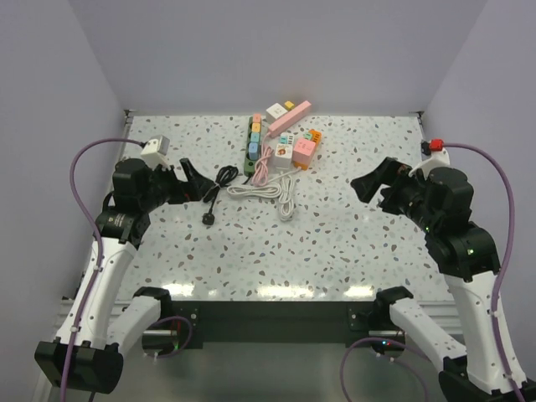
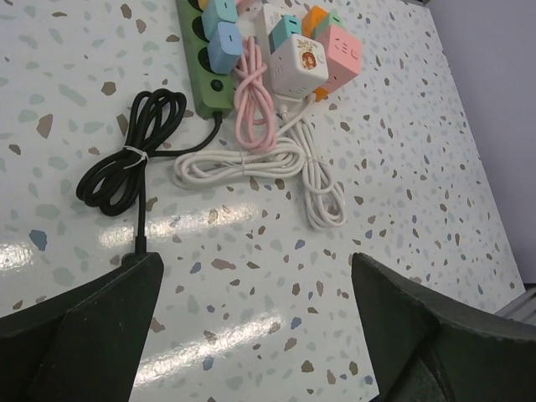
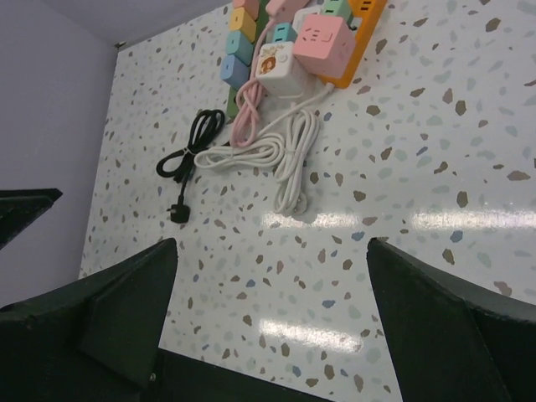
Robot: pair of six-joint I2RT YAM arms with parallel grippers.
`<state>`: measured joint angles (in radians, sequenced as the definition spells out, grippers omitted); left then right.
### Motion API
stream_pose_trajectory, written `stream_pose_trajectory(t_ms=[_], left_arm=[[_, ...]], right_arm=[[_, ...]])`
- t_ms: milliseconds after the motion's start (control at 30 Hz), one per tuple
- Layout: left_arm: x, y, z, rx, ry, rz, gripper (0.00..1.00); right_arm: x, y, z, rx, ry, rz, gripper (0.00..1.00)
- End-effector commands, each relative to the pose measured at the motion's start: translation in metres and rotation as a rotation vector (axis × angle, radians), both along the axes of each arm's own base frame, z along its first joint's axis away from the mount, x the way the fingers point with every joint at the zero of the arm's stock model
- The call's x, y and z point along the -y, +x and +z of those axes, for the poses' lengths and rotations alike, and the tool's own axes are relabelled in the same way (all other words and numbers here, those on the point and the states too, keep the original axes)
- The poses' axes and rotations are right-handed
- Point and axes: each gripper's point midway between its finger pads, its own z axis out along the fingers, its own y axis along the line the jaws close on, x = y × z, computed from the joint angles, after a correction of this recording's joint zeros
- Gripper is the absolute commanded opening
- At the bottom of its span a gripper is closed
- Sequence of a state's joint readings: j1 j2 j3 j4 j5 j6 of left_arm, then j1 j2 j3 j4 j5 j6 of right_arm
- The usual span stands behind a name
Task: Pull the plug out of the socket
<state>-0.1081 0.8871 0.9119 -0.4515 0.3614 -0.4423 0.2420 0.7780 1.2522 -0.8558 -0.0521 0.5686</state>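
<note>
your left pincer and right pincer gape wide, empty; green socket strip and its plugs run off the wrist view's top.

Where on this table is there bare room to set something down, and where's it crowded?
Bare: the near half of the table, this side of the white cable and black cable; far right, beyond the pink cube socket; far left, beside the green power strip. Crowded: far centre, sockets and coiled cables.
</note>
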Motion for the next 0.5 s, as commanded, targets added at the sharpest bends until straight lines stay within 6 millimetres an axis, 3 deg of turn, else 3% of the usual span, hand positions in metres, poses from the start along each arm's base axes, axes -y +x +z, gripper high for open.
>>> stream_pose_trajectory(t_ms=[0,33,100,167,200,267,300,333,467], left_arm=[[0.010,-0.002,0.024,0.053,-0.031,-0.053,1.00],[0.012,-0.003,0.022,0.049,-0.026,-0.067,1.00],[0.017,-0.006,0.021,0.063,-0.017,-0.121,1.00],[0.019,-0.008,0.015,0.063,-0.020,-0.135,1.00],[0.022,-0.011,0.012,0.056,-0.033,-0.153,1.00],[0.025,-0.012,0.003,0.037,-0.053,-0.163,1.00],[0.027,-0.014,0.000,0.029,-0.063,-0.170,1.00],[0.028,-0.014,-0.001,0.031,-0.071,-0.177,1.00],[0.027,-0.015,-0.015,0.006,-0.065,-0.175,1.00]], right_arm=[[-0.026,0.011,-0.013,0.003,0.024,0.145,0.99],[-0.031,0.027,-0.002,0.082,0.038,0.148,0.99],[-0.026,0.047,-0.010,0.053,0.063,0.058,0.99],[-0.021,0.073,-0.040,-0.085,-0.003,0.004,0.99],[-0.020,0.083,-0.036,-0.097,-0.023,-0.005,0.99],[-0.019,0.105,-0.060,-0.191,-0.065,-0.039,0.99],[-0.021,0.114,-0.055,-0.186,-0.067,-0.040,0.99],[-0.017,0.121,-0.059,-0.204,-0.095,-0.074,0.99],[-0.030,0.153,-0.079,-0.278,-0.161,-0.108,0.99]])
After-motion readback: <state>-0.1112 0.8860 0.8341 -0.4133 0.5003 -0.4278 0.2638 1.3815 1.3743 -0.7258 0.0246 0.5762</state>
